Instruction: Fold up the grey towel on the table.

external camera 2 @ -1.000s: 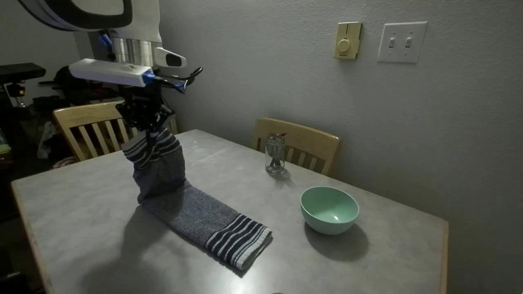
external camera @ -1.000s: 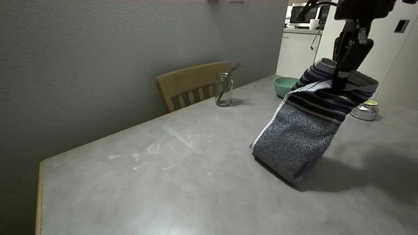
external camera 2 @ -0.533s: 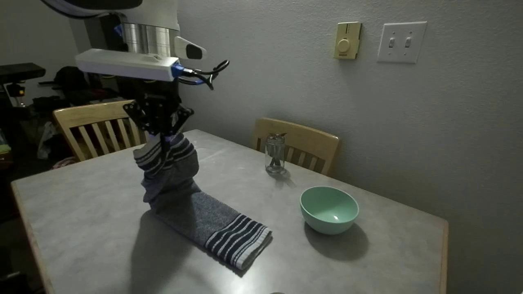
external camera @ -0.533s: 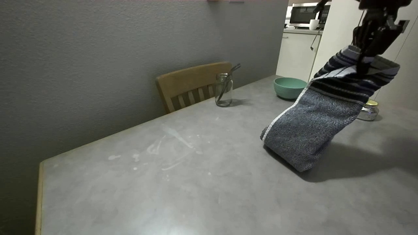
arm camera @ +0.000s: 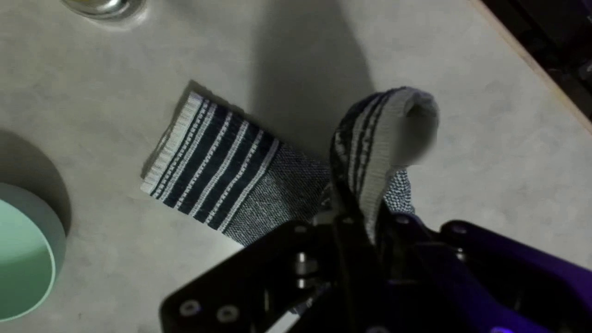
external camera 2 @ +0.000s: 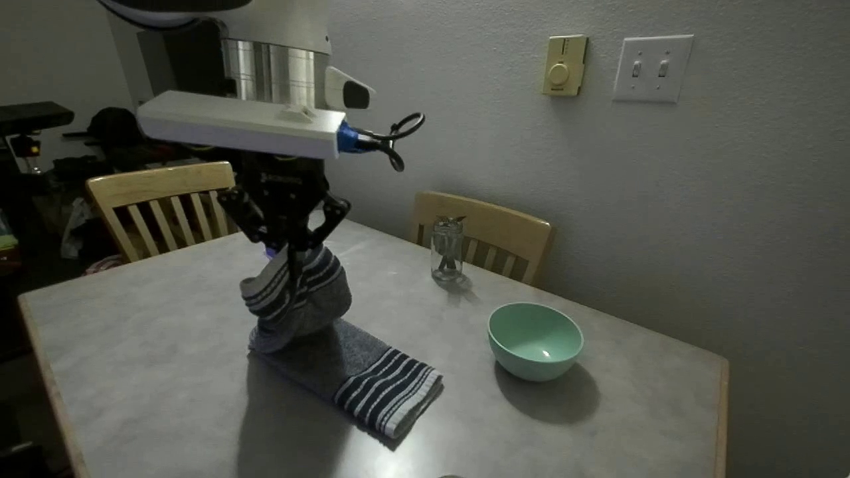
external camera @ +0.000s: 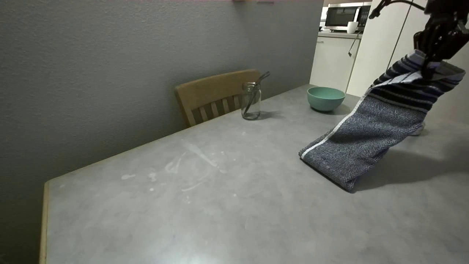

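The grey towel (external camera: 381,121) lies partly on the light grey table (external camera: 176,220). Its far striped end rests flat on the table in an exterior view (external camera 2: 388,392) and in the wrist view (arm camera: 208,157). My gripper (external camera 2: 294,269) is shut on the raised striped end and holds it above the table. The held end curls out on both sides of the fingers. The gripper also shows in an exterior view (external camera: 428,69) and in the wrist view (arm camera: 363,208). The raised part slants up from a bend on the table and hangs over part of the flat half.
A green bowl (external camera 2: 534,342) stands beside the towel's flat end. A glass jar with utensils (external camera 2: 447,252) stands near the wall-side edge by a wooden chair (external camera 2: 491,229). A small jar (arm camera: 106,7) is near the wrist view's top left, mostly hidden behind the towel in an exterior view (external camera: 419,130).
The gripper has carried the held end toward the flat striped end. The towel's bend has shifted the same way, shortening the flat part. The flat striped end has not moved.
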Robot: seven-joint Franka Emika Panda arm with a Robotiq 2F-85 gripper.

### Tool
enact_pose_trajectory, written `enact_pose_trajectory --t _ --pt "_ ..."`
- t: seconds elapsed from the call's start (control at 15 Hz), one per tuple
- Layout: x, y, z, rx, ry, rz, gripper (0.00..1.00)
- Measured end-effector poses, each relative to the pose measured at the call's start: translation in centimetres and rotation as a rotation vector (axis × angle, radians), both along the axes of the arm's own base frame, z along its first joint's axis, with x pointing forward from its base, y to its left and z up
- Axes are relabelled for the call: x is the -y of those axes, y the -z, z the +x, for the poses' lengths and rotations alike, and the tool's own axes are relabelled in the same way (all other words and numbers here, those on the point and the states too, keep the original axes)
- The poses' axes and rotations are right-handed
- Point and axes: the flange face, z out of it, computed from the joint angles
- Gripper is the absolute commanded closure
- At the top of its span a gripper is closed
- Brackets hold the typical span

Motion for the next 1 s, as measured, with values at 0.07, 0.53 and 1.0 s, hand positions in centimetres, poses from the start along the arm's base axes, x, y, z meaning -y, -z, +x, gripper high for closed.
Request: enact_pose_trajectory --t 0.07,0.53,1.0 --pt "1.2 0.5 -0.1 0.003 0.002 0.006 0.98" --pt "7.1 3.3 0.0 0.015 0.032 0.050 0.98" --pt "7.7 3.8 2.5 0.030 0.094 0.066 0.52"
